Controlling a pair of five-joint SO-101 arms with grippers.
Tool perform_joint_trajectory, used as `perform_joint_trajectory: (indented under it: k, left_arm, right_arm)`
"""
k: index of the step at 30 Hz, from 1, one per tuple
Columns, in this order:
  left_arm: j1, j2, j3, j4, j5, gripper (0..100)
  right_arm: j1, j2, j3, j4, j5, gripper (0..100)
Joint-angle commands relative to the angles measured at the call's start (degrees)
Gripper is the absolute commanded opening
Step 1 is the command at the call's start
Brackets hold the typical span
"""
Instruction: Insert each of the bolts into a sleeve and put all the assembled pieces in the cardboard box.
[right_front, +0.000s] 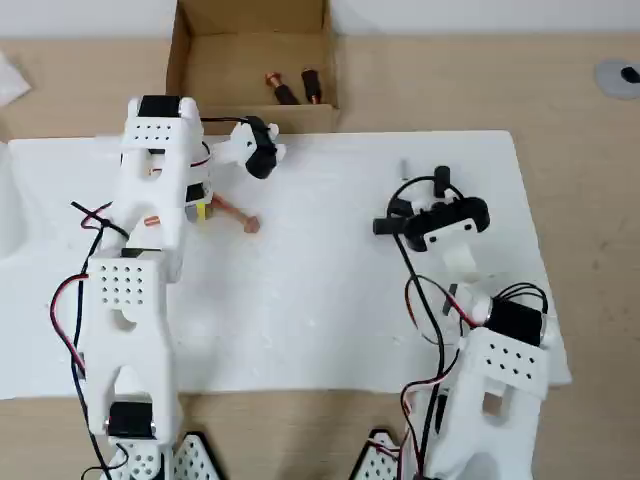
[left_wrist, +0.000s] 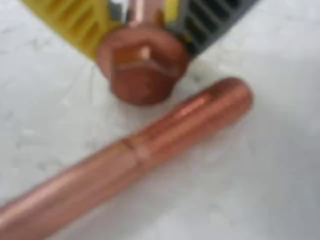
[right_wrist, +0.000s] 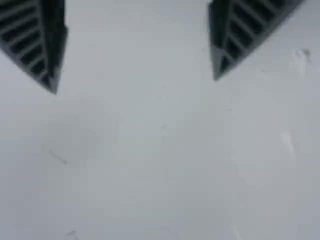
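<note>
Left claw (left_wrist: 145, 17) clamps bolt (left_wrist: 142, 67), top centre of frame; loose copper rod (left_wrist: 150, 145) lies just below it. Right claw (right_wrist: 135, 50) wide over white surface (right_wrist: 160, 165). Lift straight, don't nudge rod.

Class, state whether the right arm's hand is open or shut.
Open: the right hand has its two dark fingers wide apart over the white foam.

The left gripper (left_wrist: 145, 30) is yellow on one ribbed side and dark grey on the other. The bolt (left_wrist: 142, 70) and the second bolt (left_wrist: 135, 150) are shiny copper. The foam sheet (right_front: 330, 300) is white, the desk (right_front: 590, 200) tan, the cardboard box (right_front: 230, 75) brown.
</note>
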Motion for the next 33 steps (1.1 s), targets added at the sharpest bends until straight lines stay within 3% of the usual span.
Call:
perform_joint_trajectory:
  k: [1,7,11,14,20,27,33]
  left_arm:
    - [-1.8,0.7,-8.6,1.5,0.6,1]
    - [-1.6,-0.7,-18.5,3.2,9.4,1]
    - [-0.5,-7.1,-17.8,3.2,17.0,1]
    - [0.7,-12.9,-12.2,3.2,23.7,1]
    - [2.5,-29.8,1.3,3.2,46.2,1]
    - [2.3,-47.7,23.2,3.0,66.7,1]
    - [2.0,-55.4,36.2,1.7,77.0,1]
  right_arm:
    - [0.1,-0.8,-1.4,-1.0,-0.4,23.9]
    - [0.0,-0.8,-1.7,-1.1,-0.4,23.9]
    - [-4.4,-0.3,-1.0,-3.4,-3.7,23.9]
    - [-9.3,0.6,-3.9,-3.4,-7.9,23.9]
    - [-12.4,10.0,-17.5,-3.6,-17.4,23.9]
    - [-14.7,38.5,-40.7,-1.3,-24.1,23.9]
    - [-14.5,62.6,-72.0,11.9,-21.9,23.9]
